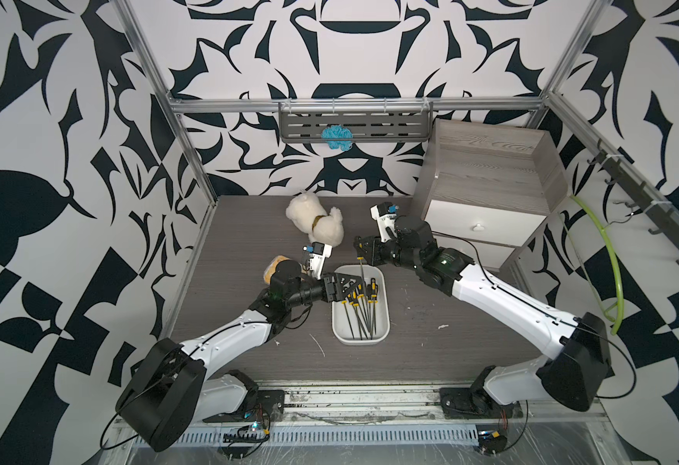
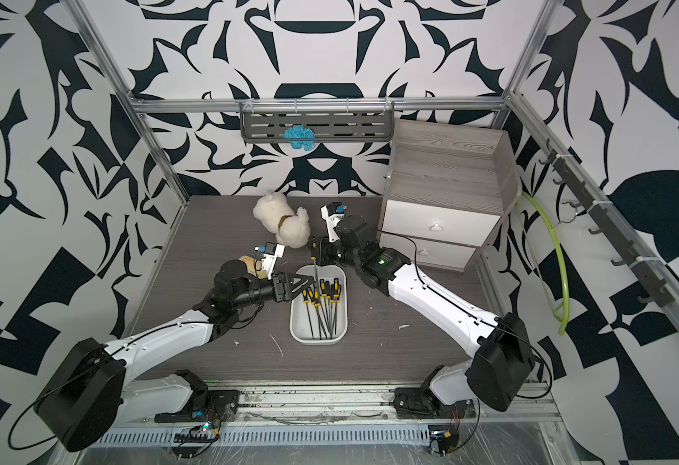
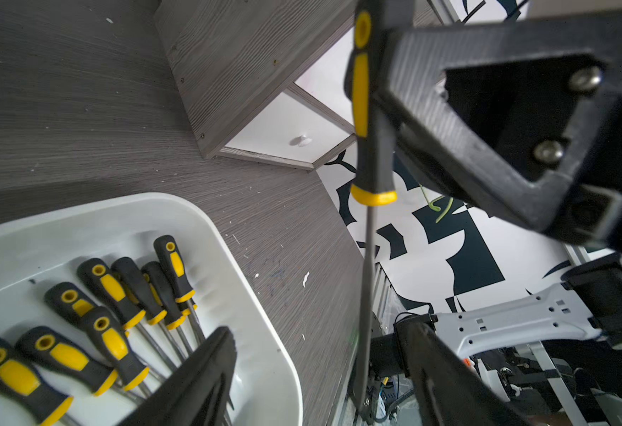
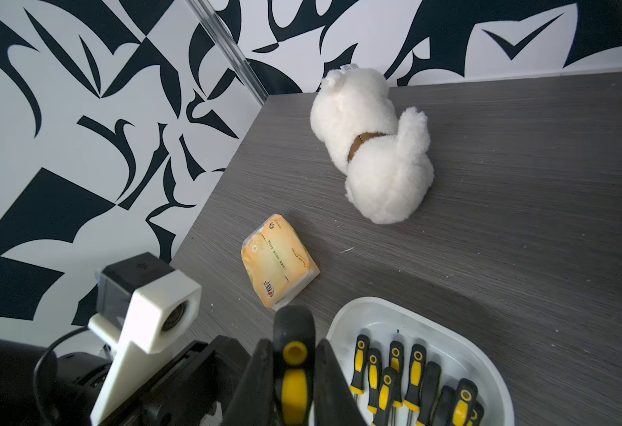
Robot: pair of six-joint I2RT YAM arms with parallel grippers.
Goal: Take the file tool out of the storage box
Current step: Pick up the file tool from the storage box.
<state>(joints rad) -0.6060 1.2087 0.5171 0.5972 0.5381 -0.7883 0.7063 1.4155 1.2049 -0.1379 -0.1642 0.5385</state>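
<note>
Right gripper (image 4: 294, 348) is clamping the file (image 3: 361, 110), probably light and stiff, by its rubbery handle; left gripper (image 1: 356, 284) is standing open.

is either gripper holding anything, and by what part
The right gripper holds a file by its handle, shaft hanging down. The left gripper is open and empty.

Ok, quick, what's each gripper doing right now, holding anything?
Left gripper: open, holding nothing, set around the blade of the file tool.
Right gripper: closed on the handle of the file tool.
</note>
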